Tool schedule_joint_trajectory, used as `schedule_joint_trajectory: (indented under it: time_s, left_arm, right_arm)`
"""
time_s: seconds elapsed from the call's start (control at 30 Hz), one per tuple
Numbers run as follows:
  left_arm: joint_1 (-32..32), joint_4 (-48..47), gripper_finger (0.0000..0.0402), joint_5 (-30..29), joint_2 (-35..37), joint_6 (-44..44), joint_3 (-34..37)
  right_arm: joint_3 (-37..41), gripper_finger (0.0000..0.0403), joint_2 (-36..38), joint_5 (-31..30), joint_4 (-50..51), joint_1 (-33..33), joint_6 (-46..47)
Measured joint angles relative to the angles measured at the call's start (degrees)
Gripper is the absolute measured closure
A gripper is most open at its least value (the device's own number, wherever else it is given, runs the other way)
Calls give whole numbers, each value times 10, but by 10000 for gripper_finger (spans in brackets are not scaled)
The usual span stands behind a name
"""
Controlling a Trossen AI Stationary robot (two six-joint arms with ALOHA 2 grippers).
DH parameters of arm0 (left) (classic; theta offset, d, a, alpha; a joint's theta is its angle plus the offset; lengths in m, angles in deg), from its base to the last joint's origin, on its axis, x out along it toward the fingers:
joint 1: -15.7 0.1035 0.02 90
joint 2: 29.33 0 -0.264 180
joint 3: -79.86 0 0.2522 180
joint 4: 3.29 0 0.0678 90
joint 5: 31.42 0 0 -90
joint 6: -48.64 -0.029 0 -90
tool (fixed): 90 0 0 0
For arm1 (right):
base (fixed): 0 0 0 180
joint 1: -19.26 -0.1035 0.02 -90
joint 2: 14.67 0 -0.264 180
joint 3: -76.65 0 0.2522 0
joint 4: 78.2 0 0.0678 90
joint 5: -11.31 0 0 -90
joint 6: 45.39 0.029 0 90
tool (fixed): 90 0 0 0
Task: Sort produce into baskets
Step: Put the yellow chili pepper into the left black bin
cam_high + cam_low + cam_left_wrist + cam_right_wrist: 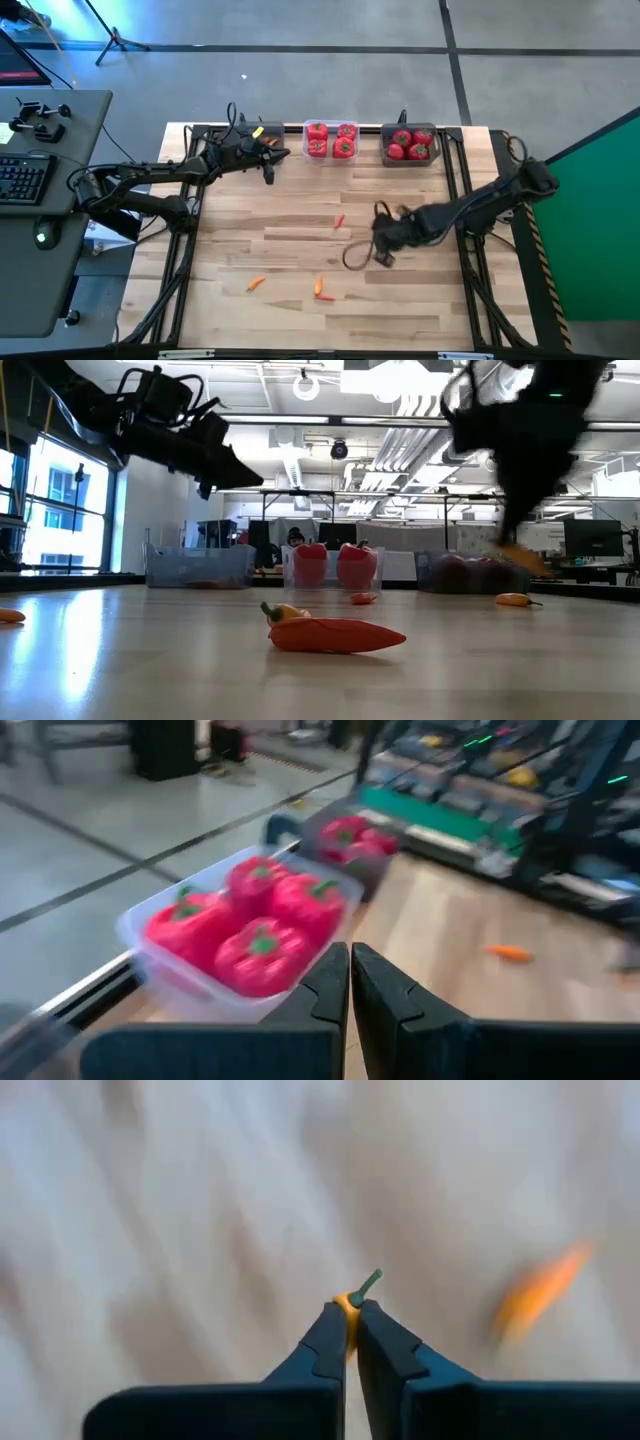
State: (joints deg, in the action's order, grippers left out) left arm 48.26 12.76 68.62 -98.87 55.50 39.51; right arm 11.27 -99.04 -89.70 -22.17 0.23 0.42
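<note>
Between right end effector [351, 1325] fingers: orange pepper [349, 1308], clamped; left end effector [350, 970] clenched empty beside clear basket [150, 945].

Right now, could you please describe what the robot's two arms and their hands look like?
Both arms are dark, nearly black, built of jointed segments with black cables looping alongside them. The left arm shows a yellow mark near its hand. The right arm trails a loose cable loop beside its hand. Each hand ends in two slim, dark, tapered fingers.
</note>
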Motion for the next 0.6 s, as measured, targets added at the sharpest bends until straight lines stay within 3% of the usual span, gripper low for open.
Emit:
schedule_joint_trajectory:
  time_s: [0.13,0.27,0.4,0.6]
  left_arm:
    - [-6,14,399,65,0,6,0]
    - [-14,14,396,84,0,-2,-1]
    - [-35,11,377,83,0,-53,-1]
    - [-65,11,322,78,0,-86,-1]
  right_arm:
    - [0,400,12,-98,-127,59,-140]
    - [-1,400,1,-120,-276,124,-267]
    - [-1,401,-22,-111,-449,180,-368]
    - [-1,401,-53,-33,-659,238,-463]
